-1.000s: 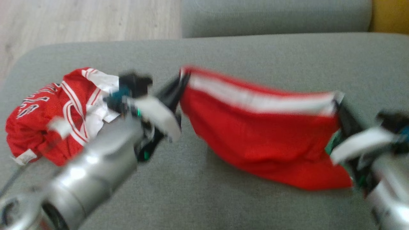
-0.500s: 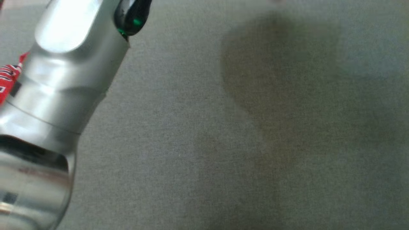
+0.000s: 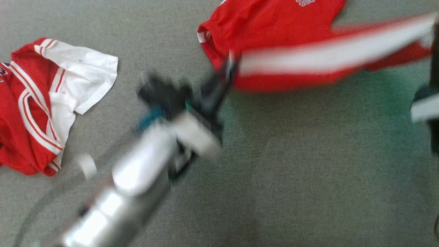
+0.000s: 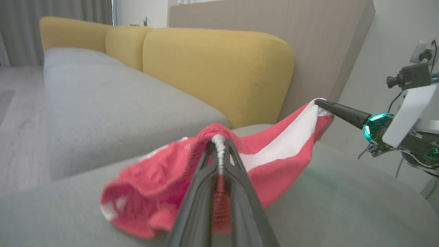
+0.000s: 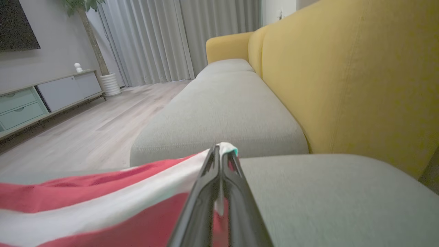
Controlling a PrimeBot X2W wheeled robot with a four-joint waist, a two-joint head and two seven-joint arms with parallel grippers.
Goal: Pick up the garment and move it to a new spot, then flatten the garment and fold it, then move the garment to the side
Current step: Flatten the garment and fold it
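Observation:
The garment point(image 3: 274, 27), red shorts with a white band down the side, is stretched between both grippers above the grey seat cushion point(image 3: 308, 171). My left gripper point(image 3: 230, 63) is shut on one end of the band, and the bunched band shows between its tips in the left wrist view point(image 4: 218, 140). My right gripper point(image 5: 223, 149) is shut on the other end, at the head view's right edge point(image 3: 434, 34). The garment's red body point(image 4: 154, 192) trails onto the cushion beyond the band. The picture is blurred by motion.
A second red and white jersey point(image 3: 37, 103) lies crumpled on the cushion to the left. Yellow backrests point(image 4: 219, 68) stand behind the seat. Past the sofa's end are wooden floor point(image 5: 85, 133) and a low cabinet point(image 5: 34, 99).
The head view has shifted twice. Both grippers keep their hold on the band. The garment's body hung on the near side of the band; now it lies on the far side.

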